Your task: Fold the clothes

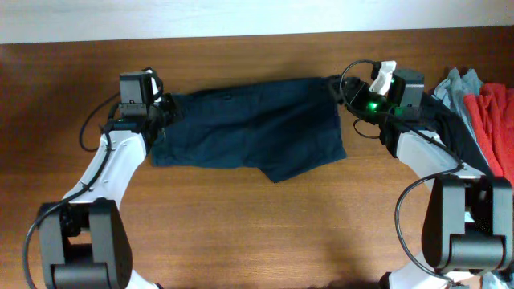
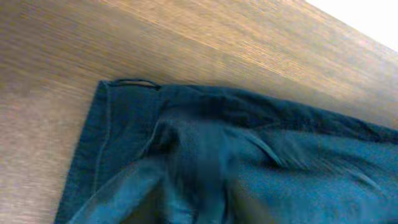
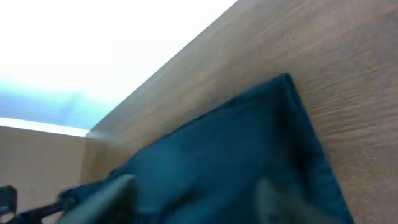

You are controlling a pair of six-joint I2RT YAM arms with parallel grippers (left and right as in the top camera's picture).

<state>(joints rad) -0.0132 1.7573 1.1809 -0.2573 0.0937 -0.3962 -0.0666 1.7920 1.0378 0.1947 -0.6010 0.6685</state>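
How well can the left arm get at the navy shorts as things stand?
Probably easily: the left gripper sits at the left edge of the navy shorts, which lie spread on the table with nothing on top of them or in between.

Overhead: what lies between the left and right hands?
The navy shorts fill the whole stretch from left hand to right hand, spread on the wooden table. The overhead view shows it.

Navy shorts (image 2: 261, 168) flat on wood table (image 2: 186, 43), stitched hem down left edge, small loop at top-left corner, creases thru middle, lower part blurry, approx. half of frame
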